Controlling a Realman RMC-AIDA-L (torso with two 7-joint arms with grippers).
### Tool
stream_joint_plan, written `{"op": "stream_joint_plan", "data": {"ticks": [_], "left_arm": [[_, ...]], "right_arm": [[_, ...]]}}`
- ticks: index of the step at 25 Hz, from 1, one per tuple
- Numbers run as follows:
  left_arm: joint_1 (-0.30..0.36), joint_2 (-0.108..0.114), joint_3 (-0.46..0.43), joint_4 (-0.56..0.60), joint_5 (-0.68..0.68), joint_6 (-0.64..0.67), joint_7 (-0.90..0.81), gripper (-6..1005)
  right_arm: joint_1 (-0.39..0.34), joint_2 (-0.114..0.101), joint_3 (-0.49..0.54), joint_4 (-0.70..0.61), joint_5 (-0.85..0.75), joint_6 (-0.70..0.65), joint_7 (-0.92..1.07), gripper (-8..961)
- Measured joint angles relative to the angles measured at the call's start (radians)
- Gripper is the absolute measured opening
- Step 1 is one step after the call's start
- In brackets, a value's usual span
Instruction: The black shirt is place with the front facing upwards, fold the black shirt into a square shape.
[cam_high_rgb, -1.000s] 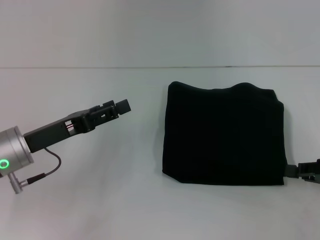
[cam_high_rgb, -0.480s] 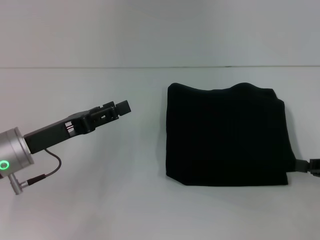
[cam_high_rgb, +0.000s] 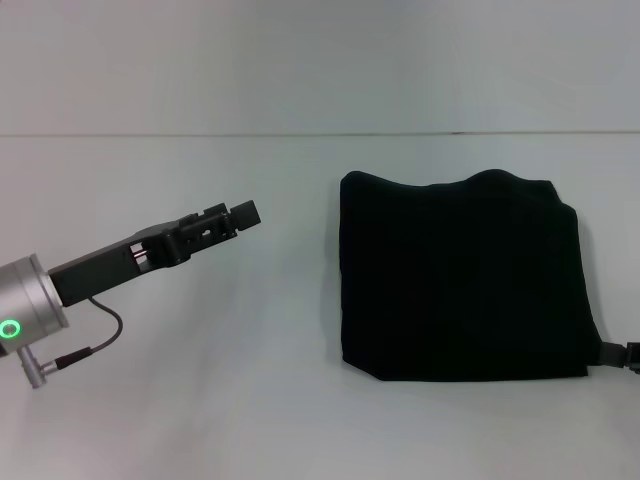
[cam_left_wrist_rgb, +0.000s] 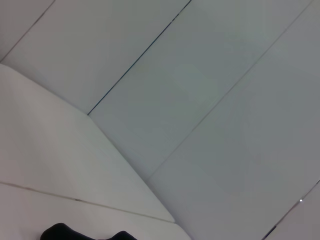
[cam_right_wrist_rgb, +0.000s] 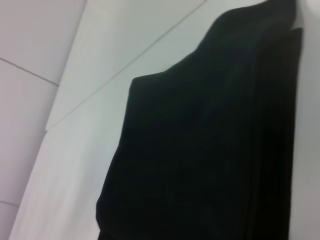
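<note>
Jaws of the right gripper (cam_high_rgb: 632, 353) are cut off at the frame edge beside the folded black shirt (cam_high_rgb: 462, 277) on the table (cam_high_rgb: 250, 400); left gripper (cam_high_rgb: 240, 213) hovers apart, state unclear.

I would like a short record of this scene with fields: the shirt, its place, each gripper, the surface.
shirt: the black shirt lies folded into a roughly square bundle, no lettering showing
place: on the white table, toward the robot's right
left gripper: the left gripper hangs above the bare table, apart from the shirt
right gripper: the right gripper shows only at the picture's edge, by the shirt's near right corner
task state: the shirt is still being worked on
</note>
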Motion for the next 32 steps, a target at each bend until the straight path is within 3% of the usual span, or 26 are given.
{"op": "stream_joint_plan", "data": {"ticks": [6,12,18,19,20,24,28,31,32], "left_arm": [[-0.004,-0.002,0.000,0.000,0.000,-0.014,-0.017,876],[-0.034,0.003,0.023,0.002,0.002,-0.052,-0.155,874],[-0.091,0.014,0.071,0.007,0.042,-0.104,-0.339,873],[-0.106,0.016,0.090,0.007,0.055,-0.130,-0.399,872],[-0.158,0.019,0.172,0.008,0.097,-0.218,-0.567,872],[-0.228,0.017,0.272,-0.004,0.159,-0.335,-0.713,871],[-0.288,-0.014,0.334,-0.019,0.203,-0.454,-0.797,870],[-0.310,-0.040,0.350,-0.023,0.223,-0.507,-0.837,869],[-0.317,-0.050,0.366,-0.026,0.231,-0.528,-0.860,869]], "right_arm": [[-0.008,0.002,0.050,-0.016,0.004,0.013,-0.013,11],[-0.033,0.005,0.151,-0.053,0.006,-0.002,-0.154,31],[-0.057,0.018,0.275,-0.092,0.008,-0.020,-0.299,267],[-0.061,0.023,0.304,-0.099,0.014,-0.054,-0.356,288],[-0.065,0.028,0.330,-0.105,0.023,-0.089,-0.427,310],[-0.082,0.070,0.371,-0.112,0.063,-0.211,-0.749,397],[-0.100,0.133,0.374,-0.140,0.079,-0.254,-0.999,484],[-0.106,0.172,0.368,-0.173,0.077,-0.259,-1.081,726],[-0.107,0.179,0.367,-0.179,0.076,-0.259,-1.094,757]]}}
